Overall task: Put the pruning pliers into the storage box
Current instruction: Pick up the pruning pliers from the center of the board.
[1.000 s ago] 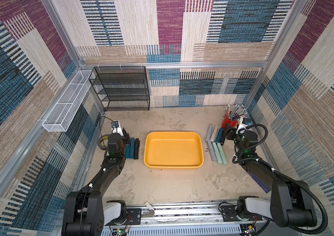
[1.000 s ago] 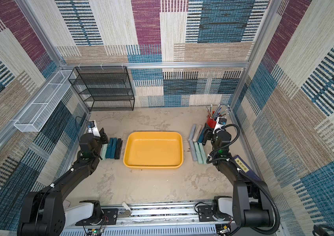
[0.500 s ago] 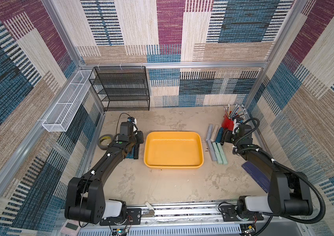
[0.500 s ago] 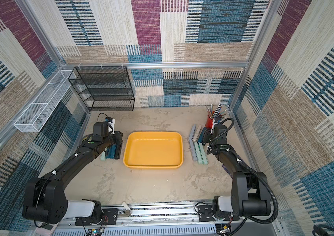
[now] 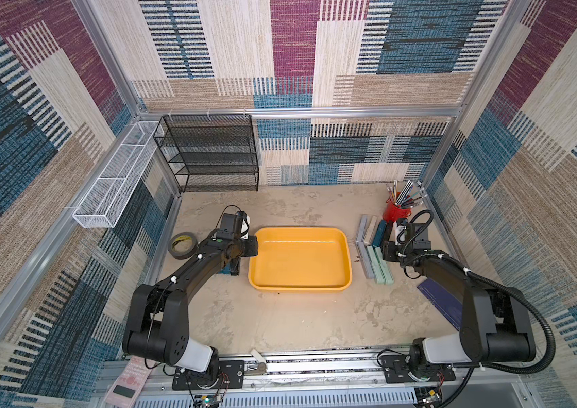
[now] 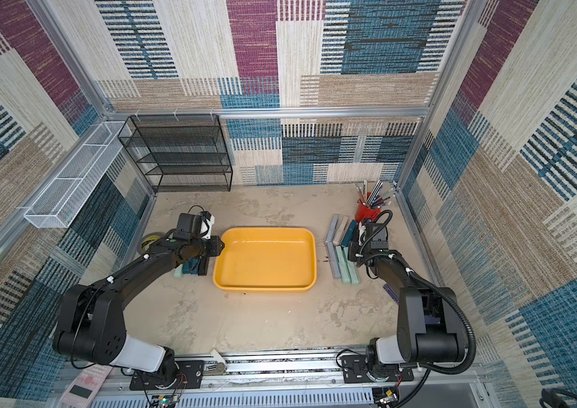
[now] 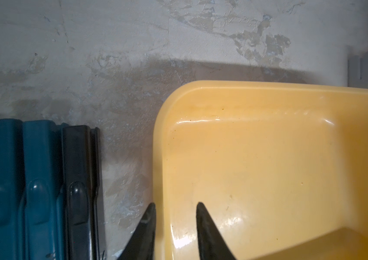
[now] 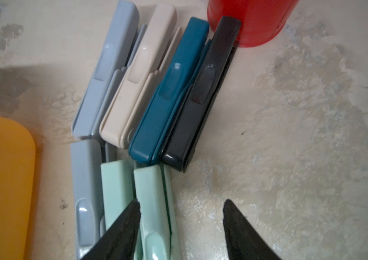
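The storage box [image 5: 301,288] [image 6: 265,288] is a shallow yellow-orange tray in mid-table with nothing in it. Teal and black pruning pliers [image 5: 231,270] [image 7: 36,180] lie left of it, partly under my left arm. My left gripper [image 5: 252,247] [image 7: 175,206] is open and holds nothing. Its fingers straddle the box's left rim [image 7: 268,86]. More pruning pliers [image 5: 368,243] in grey, cream, teal, black and pale green lie right of the box. My right gripper [image 5: 387,252] [image 8: 182,204] is open around the outermost pale green one [image 8: 153,202].
A red cup of pens [image 5: 394,212] stands just behind the right pliers. A black tape roll [image 5: 182,245] lies left of my left arm. A black mesh rack [image 5: 209,155] stands at the back, beside a white wire basket [image 5: 113,180]. A dark blue flat sheet [image 5: 438,296] lies front right.
My left arm swung from the left pliers over to the box's left rim. My right gripper moved forward onto the pale green pliers and its jaws narrowed.
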Controlling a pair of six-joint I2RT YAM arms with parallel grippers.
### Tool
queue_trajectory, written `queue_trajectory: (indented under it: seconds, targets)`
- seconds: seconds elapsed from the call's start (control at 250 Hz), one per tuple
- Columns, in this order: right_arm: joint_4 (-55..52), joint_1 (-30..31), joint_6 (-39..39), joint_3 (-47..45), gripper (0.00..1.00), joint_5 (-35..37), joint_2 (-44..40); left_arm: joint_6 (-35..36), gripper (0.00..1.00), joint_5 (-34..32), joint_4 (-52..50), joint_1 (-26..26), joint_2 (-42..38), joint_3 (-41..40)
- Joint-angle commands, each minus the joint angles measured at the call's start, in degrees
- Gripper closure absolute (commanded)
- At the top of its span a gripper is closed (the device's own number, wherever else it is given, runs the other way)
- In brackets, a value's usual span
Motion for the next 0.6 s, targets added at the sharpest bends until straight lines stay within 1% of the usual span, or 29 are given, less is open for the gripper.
queue_trajectory:
  seconds: [0.0,0.14,0.24,0.392,0.596]
  targets:
    - [-0.65,-0.02,-1.10,-0.26,0.41,-0.88,0.77,0.69,0.67,0.79,-0.39,-0.05,0.68,0.48]
    - [-0.58,0.02,-0.50,-0.44,0.42,-1.08,1.91,0.52,0.70,0.87,-0.05,-0.28,1.76,0.47]
    - [-0.95,0.00,-0.54,-0.49,0.45,-1.30,1.77,0.94,0.72,0.30,-0.48,-0.43,2.31,0.81]
    - [-1.69,0.02,-0.74,-0.62,0.46,-1.17,1.22,1.14,0.75,-0.52,-0.93,-0.50,2.75,0.83]
    - [-2.27,0.19,-0.48,-0.86,0.47,-2.25,-0.62,1.18,0.76,-1.20,-1.04,-0.54,2.84,0.82]
